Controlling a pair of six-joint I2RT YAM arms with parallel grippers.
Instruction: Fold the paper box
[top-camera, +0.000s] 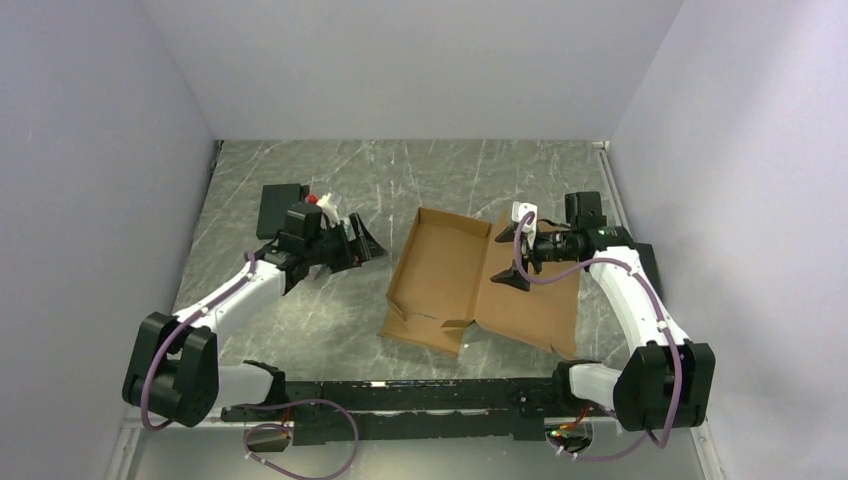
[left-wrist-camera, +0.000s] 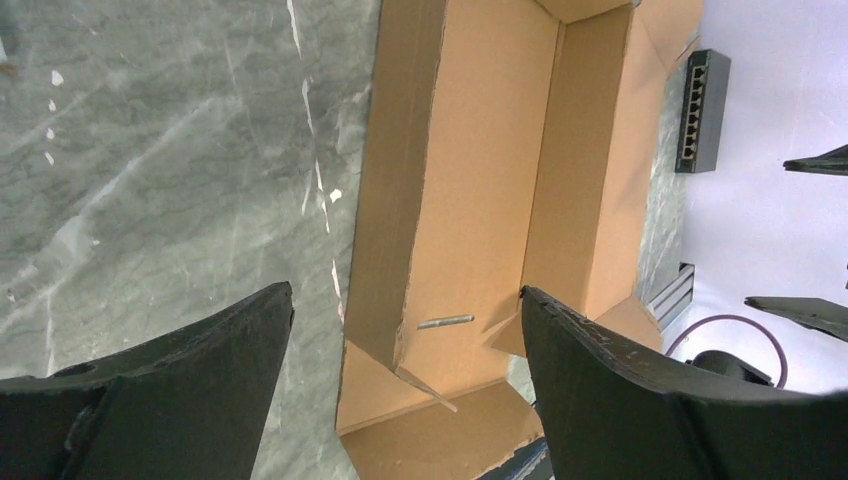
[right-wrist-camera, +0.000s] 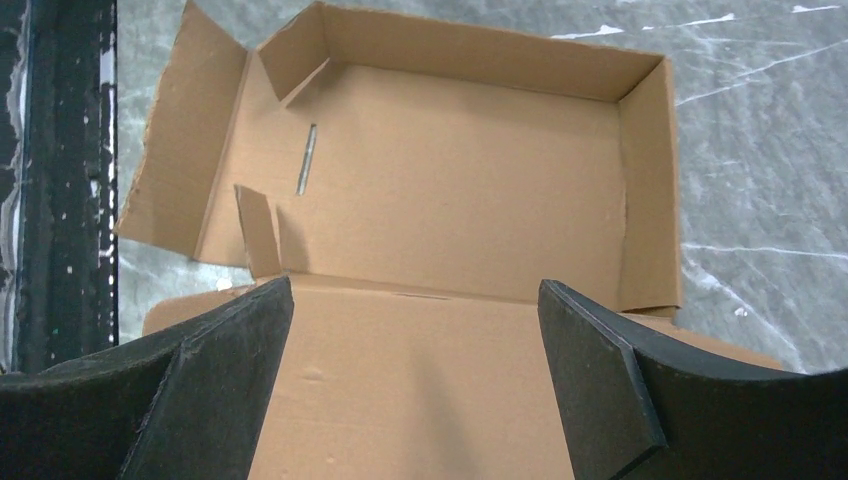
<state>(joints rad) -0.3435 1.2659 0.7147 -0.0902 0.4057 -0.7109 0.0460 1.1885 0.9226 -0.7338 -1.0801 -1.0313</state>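
The paper box (top-camera: 445, 270) lies in the middle of the marble table, a shallow brown cardboard tray with its far and left walls raised. Its lid panel (top-camera: 530, 305) is spread flat to the right. The near end flap (right-wrist-camera: 175, 170) lies flat and a small tab (right-wrist-camera: 258, 232) stands up. My left gripper (top-camera: 368, 240) hovers left of the box, open and empty, facing its left wall (left-wrist-camera: 385, 170). My right gripper (top-camera: 516, 248) hangs open over the lid panel near the hinge crease, holding nothing. Between its fingers I see bare cardboard (right-wrist-camera: 415, 400).
A black device (top-camera: 280, 208) with a small red and white item (top-camera: 320, 200) beside it sits behind the left arm. Another black box (top-camera: 585, 208) stands behind the right gripper. A black rail (top-camera: 400, 400) runs along the near edge. Walls close in three sides.
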